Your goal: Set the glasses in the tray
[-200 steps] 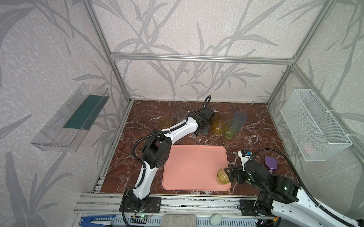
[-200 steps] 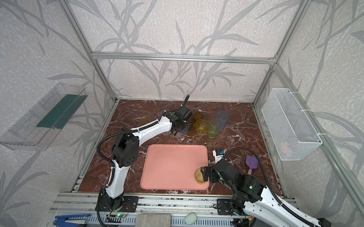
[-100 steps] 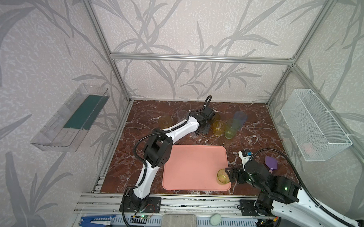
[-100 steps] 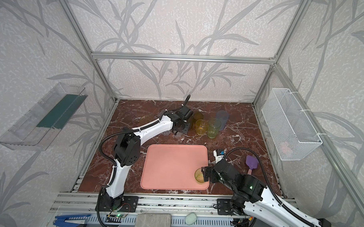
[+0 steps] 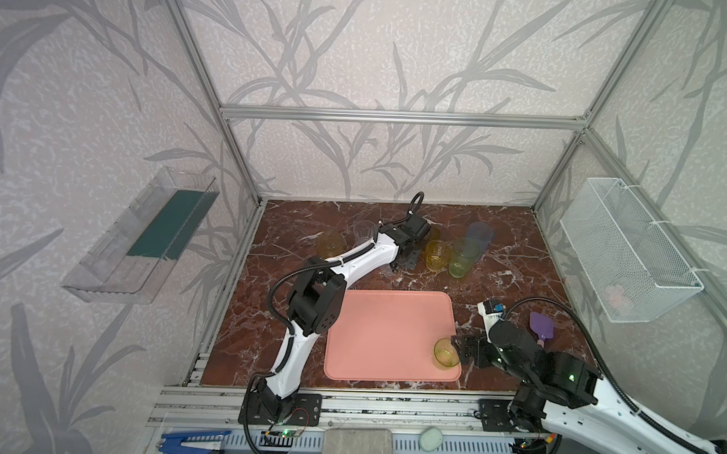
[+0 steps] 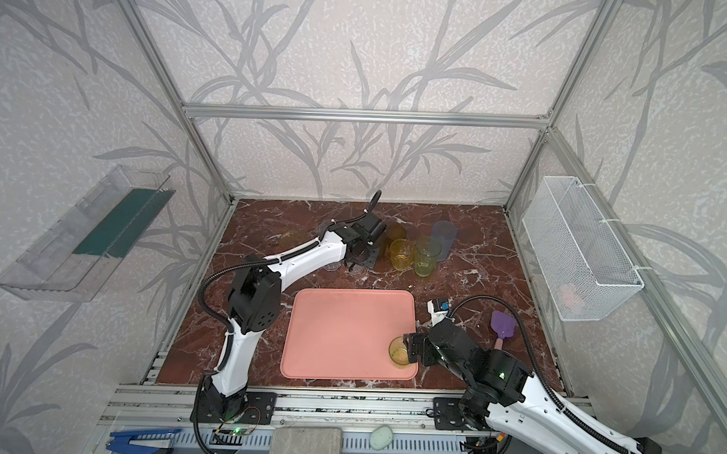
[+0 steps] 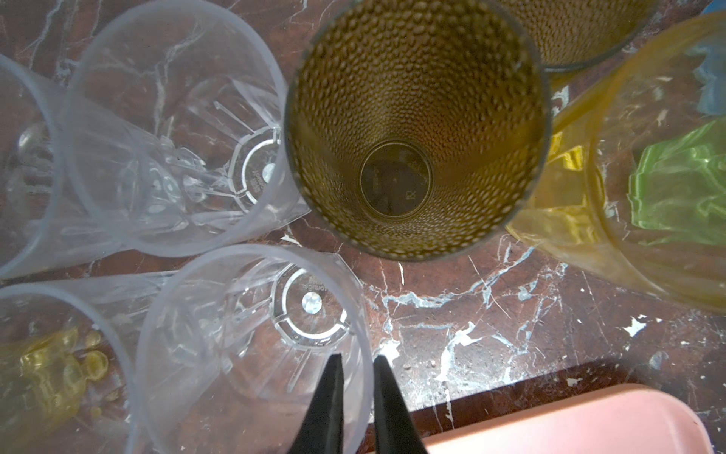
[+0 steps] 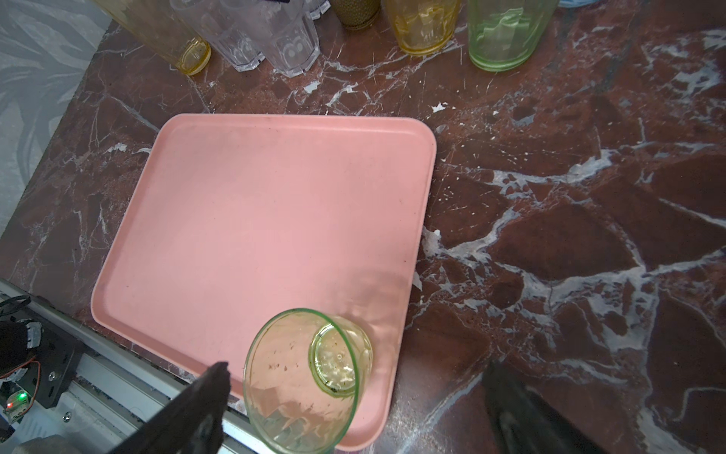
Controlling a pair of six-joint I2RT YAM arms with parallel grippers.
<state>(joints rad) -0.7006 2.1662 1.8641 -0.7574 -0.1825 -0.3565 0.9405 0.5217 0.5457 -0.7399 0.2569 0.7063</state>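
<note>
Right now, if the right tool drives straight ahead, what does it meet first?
Probably the yellow-green glass on the pink tray: it stands between the open fingers of the right tool. Depth is unclear.

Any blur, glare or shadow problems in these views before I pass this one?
Left wrist view: the left fingers are dark, soft-edged silhouettes at the clear glass; the dimpled amber glass is sharp. Right wrist view: the right fingers are out of focus; a soft shadow lies on the tray beside the yellow-green glass. Both top views: even light, no glare.
</note>
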